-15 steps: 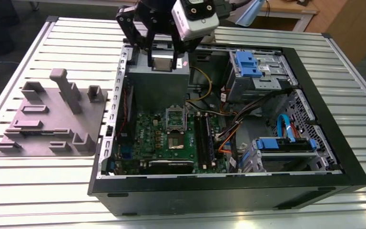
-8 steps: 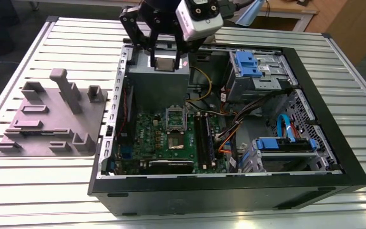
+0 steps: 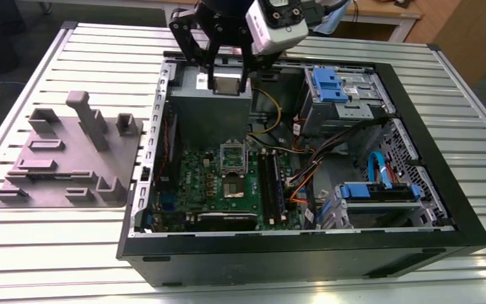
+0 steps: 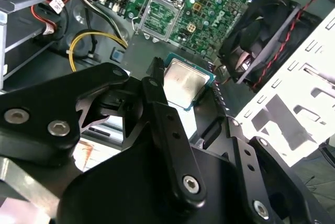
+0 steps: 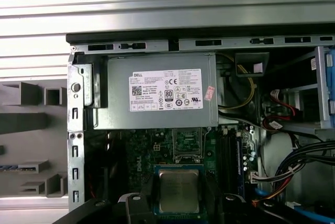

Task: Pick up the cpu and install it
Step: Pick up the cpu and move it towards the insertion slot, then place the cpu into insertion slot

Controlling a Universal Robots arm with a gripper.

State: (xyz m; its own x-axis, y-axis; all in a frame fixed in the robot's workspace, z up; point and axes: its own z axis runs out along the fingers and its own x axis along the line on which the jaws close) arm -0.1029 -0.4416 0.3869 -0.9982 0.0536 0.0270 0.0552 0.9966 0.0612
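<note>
The cpu, a small flat square chip with a silvery top and pale rim, is held between my gripper's black fingers. In the first wrist view the cpu hangs above the green motherboard, short of the open socket. In the exterior view my gripper hovers over the back of the open computer case, above the grey power supply. The socket lies further forward on the motherboard, with its metal frame raised.
The grey power supply box with a white label sits just beyond the socket. A black fan, yellow cables and blue drive bays crowd the case. A grey fixture plate lies on the slatted table at the exterior view's left.
</note>
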